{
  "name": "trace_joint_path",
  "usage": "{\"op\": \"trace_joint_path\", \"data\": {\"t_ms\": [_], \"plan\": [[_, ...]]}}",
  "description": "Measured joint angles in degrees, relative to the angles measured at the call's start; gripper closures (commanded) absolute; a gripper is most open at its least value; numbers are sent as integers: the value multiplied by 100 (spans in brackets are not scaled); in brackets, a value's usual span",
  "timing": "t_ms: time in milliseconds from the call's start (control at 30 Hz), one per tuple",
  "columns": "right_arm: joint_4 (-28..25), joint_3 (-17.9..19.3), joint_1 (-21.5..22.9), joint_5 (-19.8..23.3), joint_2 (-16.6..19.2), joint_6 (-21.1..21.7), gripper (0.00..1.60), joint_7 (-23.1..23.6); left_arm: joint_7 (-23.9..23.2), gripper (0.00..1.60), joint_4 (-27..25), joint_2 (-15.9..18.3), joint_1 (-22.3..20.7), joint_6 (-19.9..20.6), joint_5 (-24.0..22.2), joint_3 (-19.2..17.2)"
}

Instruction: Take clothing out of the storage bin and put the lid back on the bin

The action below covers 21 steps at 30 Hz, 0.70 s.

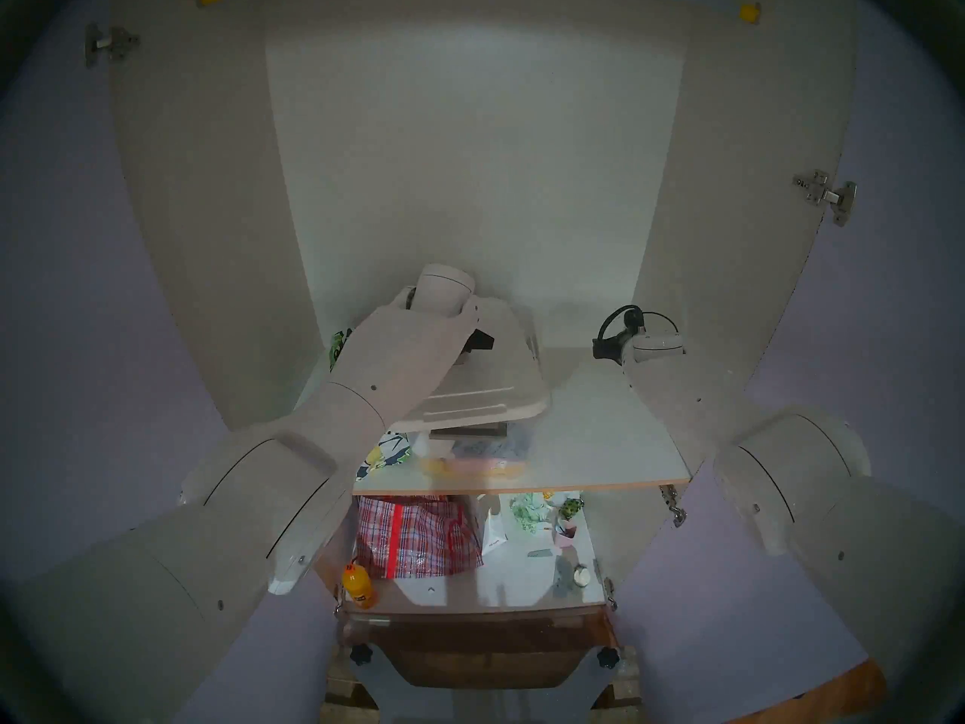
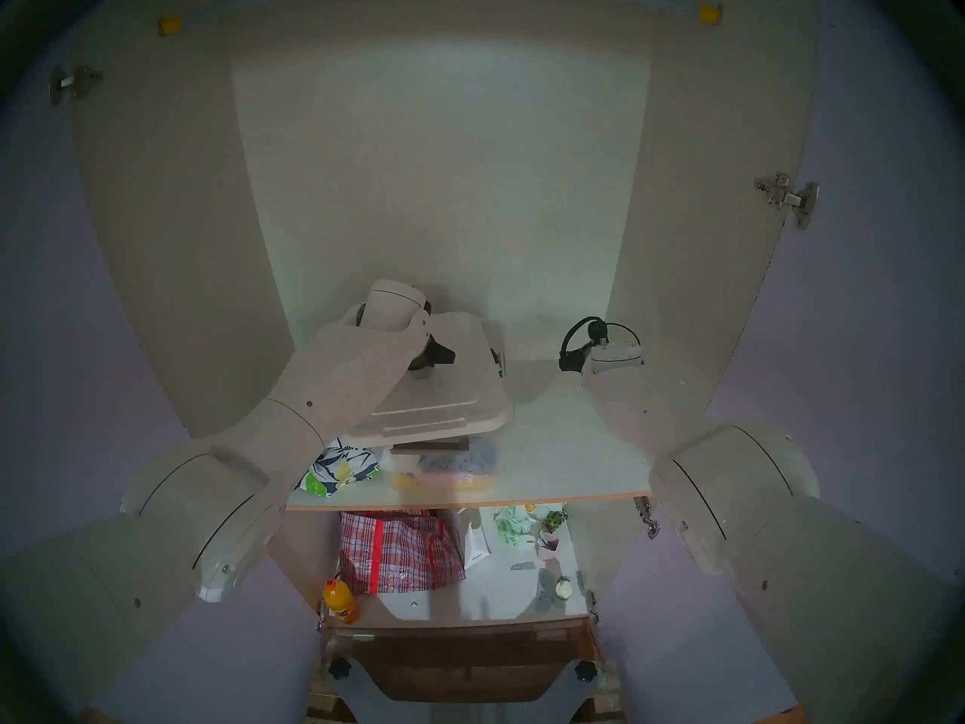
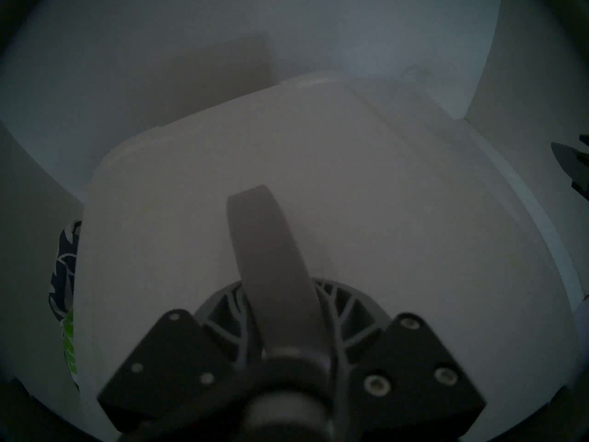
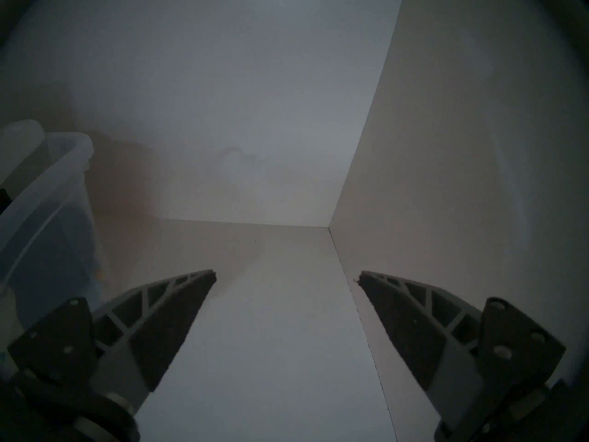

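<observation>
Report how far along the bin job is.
Done: the clothing lies on the shelf beside the bin, outside it. In hand: the left gripper is closed on the lid handle, the lid tilted over the bin. Left: seat the lid flat. The right gripper is open, holding nothing.

The left arm (image 1: 365, 388) reaches from seven o'clock toward the middle, wrist bent downward, its left gripper (image 3: 287, 329) with fingers (image 3: 353, 317) drawn in around a grey handle (image 3: 267, 246), while the right arm (image 1: 694, 409) reaches in from four o'clock, its right gripper (image 4: 287, 277) spread wide, holding nothing.
</observation>
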Motion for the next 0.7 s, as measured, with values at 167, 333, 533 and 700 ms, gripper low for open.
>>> {"op": "trace_joint_path", "data": {"t_ms": [167, 333, 533, 700], "plan": [[29, 9, 8, -13, -9, -9, 0, 7, -353, 160, -181, 285, 10, -86, 4, 345], [50, 20, 18, -25, -19, -18, 0, 13, -434, 160, -62, 335, -106, -91, -11, 381], [68, 36, 26, -43, -26, -22, 0, 19, -452, 160, 282, 157, -288, -156, -19, 309], [84, 53, 32, -59, -32, -25, 0, 25, -492, 160, 459, 69, -409, -247, -19, 308]]}}
